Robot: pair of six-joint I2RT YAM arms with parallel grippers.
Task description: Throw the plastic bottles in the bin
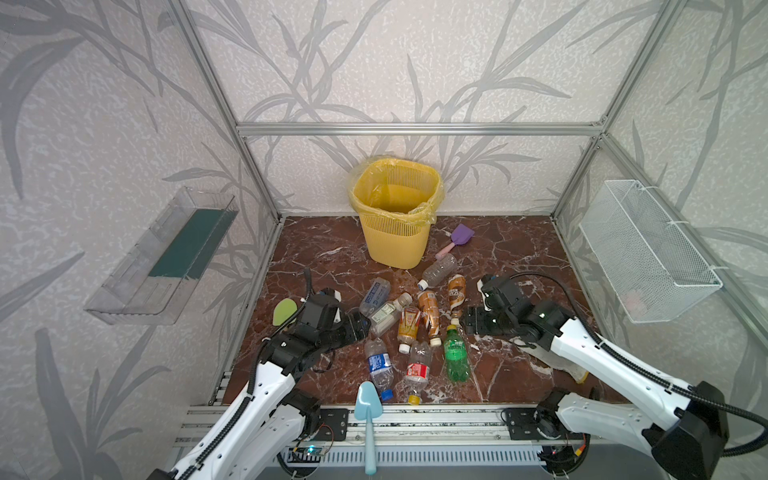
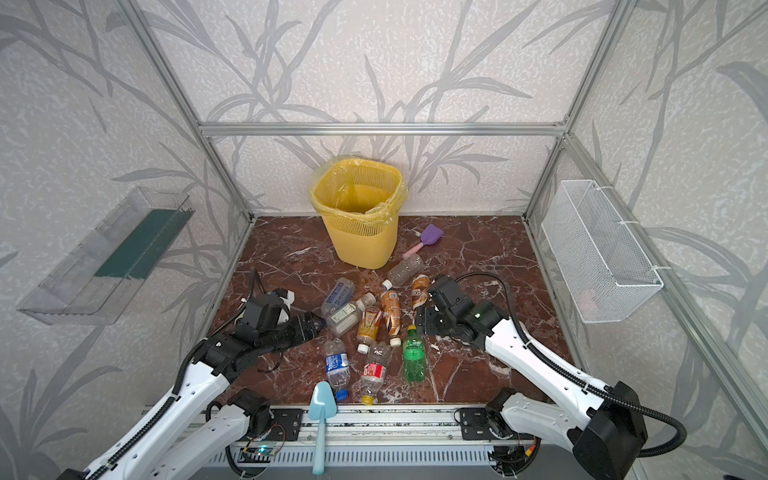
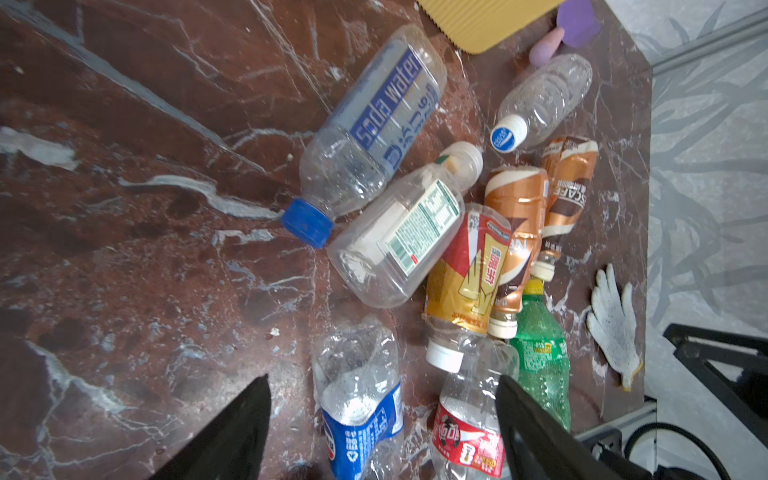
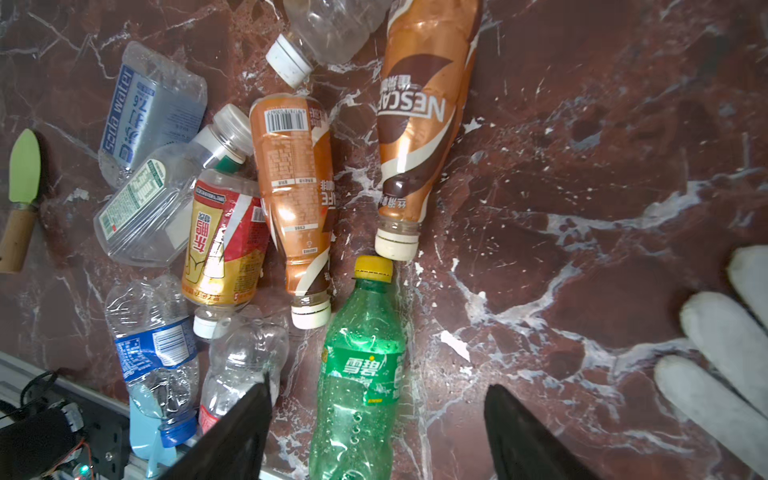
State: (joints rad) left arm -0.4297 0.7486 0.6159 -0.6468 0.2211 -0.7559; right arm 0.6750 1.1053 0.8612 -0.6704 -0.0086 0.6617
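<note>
The yellow lattice bin (image 1: 395, 212) (image 2: 357, 208) stands at the back of the marble floor, its liner bag over the rim. Several plastic bottles lie in a heap in front of it: clear, brown-orange and a green bottle (image 1: 456, 353) (image 4: 361, 374). My left gripper (image 1: 359, 326) (image 3: 382, 415) hovers open at the heap's left edge. A blue-labelled clear bottle (image 3: 361, 415) and a red-labelled one (image 3: 469, 432) show between its fingers. My right gripper (image 1: 467, 322) (image 4: 376, 415) is open at the heap's right, the green bottle showing between its fingers. Neither holds anything.
A purple shovel (image 1: 457, 239) lies right of the bin, a green one (image 1: 284, 311) behind the left arm, a blue one (image 1: 368, 419) over the front rail. A white glove (image 4: 723, 353) lies under the right arm. A clear tray (image 1: 162, 257) and a wire basket (image 1: 648, 253) hang on the side walls.
</note>
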